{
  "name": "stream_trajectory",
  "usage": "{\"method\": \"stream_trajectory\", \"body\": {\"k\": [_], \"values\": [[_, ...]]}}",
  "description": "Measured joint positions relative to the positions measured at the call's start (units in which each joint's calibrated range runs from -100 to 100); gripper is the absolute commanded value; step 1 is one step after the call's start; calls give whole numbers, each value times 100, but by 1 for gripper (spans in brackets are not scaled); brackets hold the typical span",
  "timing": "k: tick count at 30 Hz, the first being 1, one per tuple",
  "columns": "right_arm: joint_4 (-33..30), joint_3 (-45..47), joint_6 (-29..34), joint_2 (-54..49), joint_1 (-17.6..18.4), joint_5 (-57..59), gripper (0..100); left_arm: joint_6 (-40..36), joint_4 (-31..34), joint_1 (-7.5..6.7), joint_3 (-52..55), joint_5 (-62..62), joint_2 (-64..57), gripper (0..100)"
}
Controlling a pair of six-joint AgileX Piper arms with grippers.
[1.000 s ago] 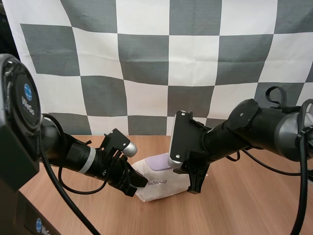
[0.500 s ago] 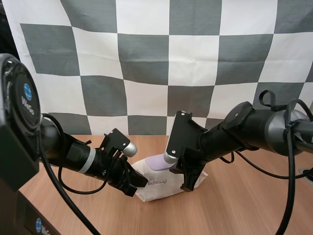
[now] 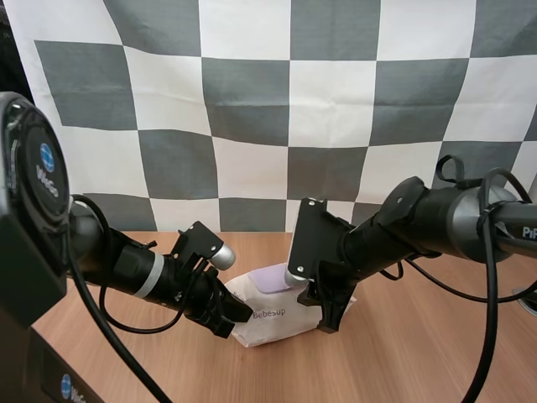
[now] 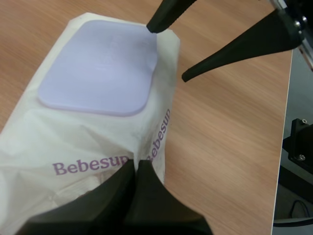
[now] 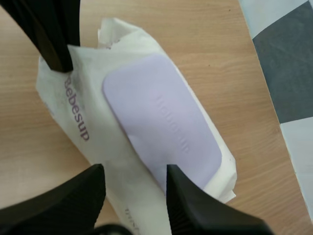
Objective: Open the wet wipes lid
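Wooden table (image 3: 419, 353) under both arms, with the pack of wet wipes (image 3: 268, 323) lying near its middle, between the two grippers. The left gripper (image 3: 231, 317) comes in low from the left. Its two black fingers lie together as one dark wedge, and their tips press on the crumpled end of the white wrapper, just under the purple "Bebesup" print. Whether a fold of wrapper is caught between those tips is hard to make out. The wrapper puckers around them.

The pack lies flat on the table. Its pale lilac lid (image 3: 273, 277) sits flush on the top face, closed.

The right gripper (image 3: 319, 311) is at the pack's other end, pointing down, with its fingers spread wide and nothing held between them. In the left wrist view one fingertip (image 4: 152, 25) sits at the far corner of the lid, and the other hangs over bare wood just beside the pack. In the right wrist view the two fingers straddle that end of the pack.
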Motion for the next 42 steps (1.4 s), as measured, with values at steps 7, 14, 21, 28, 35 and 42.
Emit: {"method": "stream_trajectory", "body": {"k": [7, 14, 21, 28, 35, 42], "values": [[-107, 0, 0, 0, 153, 16, 62, -30, 42, 0, 0, 0, 0, 0], [-373, 0, 0, 0, 550, -421, 62, -115, 177, 0, 0, 0, 0, 0], [-484, 0, 0, 15, 601, -798, 62, -115, 192, 0, 0, 0, 0, 0], [-629, 0, 0, 191, 601, -1062, 60, -115, 192, 0, 0, 0, 0, 0], [-629, 0, 0, 372, 601, -1167, 56, -115, 192, 0, 0, 0, 0, 0], [-591, 0, 0, 372, 601, -1202, 49, -115, 192, 0, 0, -25, 0, 0]]}}
